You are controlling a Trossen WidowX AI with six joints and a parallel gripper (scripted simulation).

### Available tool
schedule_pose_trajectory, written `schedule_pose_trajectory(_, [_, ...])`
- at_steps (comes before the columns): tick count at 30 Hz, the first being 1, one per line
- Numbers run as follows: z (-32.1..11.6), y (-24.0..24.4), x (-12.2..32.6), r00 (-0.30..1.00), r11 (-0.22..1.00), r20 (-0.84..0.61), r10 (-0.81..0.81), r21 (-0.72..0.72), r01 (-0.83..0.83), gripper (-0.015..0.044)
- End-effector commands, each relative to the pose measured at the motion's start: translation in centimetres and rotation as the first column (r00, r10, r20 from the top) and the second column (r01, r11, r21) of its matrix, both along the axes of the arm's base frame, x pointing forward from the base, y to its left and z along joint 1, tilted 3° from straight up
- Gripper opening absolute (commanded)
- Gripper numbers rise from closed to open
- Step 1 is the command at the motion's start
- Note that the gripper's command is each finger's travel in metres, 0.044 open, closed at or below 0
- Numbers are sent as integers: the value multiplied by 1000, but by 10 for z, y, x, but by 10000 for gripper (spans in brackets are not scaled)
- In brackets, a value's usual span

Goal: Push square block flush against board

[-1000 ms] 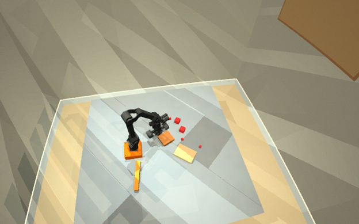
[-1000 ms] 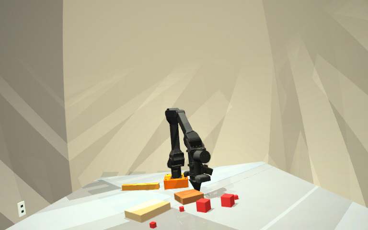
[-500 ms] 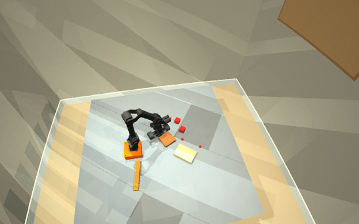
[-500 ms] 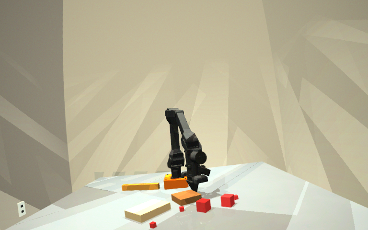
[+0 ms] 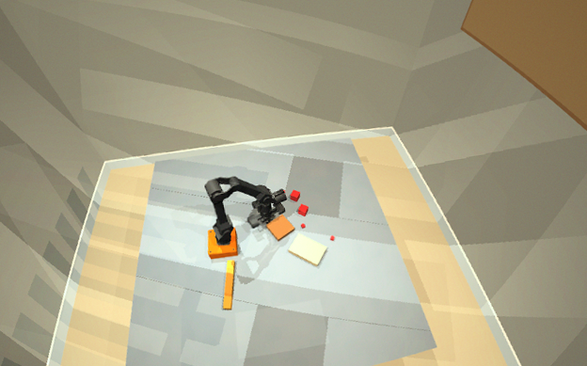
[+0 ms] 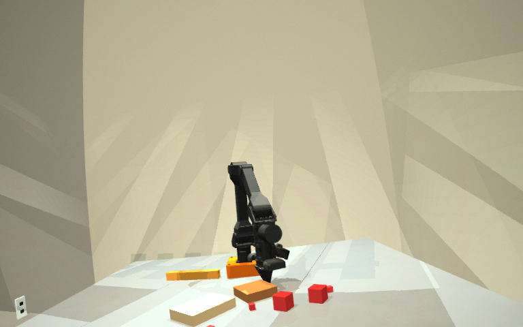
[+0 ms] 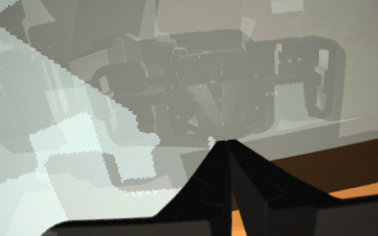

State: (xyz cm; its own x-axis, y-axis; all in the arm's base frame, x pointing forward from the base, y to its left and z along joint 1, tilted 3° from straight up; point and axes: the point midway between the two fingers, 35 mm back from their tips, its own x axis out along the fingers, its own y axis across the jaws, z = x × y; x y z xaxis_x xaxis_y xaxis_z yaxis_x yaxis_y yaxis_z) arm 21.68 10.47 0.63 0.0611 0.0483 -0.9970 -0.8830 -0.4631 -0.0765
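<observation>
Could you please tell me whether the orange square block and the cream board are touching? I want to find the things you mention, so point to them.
Apart: the top view shows a strip of grey surface between the orange block (image 5: 280,227) (image 6: 255,289) and the cream board (image 5: 307,248) (image 6: 202,305).

- In the top view, the square block (image 5: 280,227) (image 6: 255,291) lay right of the arm's base (image 5: 214,253) (image 6: 232,272).
- The board (image 5: 306,249) (image 6: 202,308) lay below and right of the block, apart from it.
- The long bar (image 5: 228,284) (image 6: 193,274) lay below the base.
- One small cube (image 5: 303,225) (image 6: 251,306) was between two larger cubes (image 5: 302,210) (image 6: 283,300) and the board.
</observation>
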Motion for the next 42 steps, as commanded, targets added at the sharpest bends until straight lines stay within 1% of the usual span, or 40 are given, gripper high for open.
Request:
schedule_pose_trajectory(1, [0, -5, 4, 1000, 1000, 3, -2, -6, 2, 0])
schedule_pose_trajectory(37, [0, -33, 26, 1000, 1000, 5, -2, -9, 2, 0])
schedule_pose_trajectory(42, [0, -29, 25, 1000, 1000, 5, -2, -8, 2, 0])
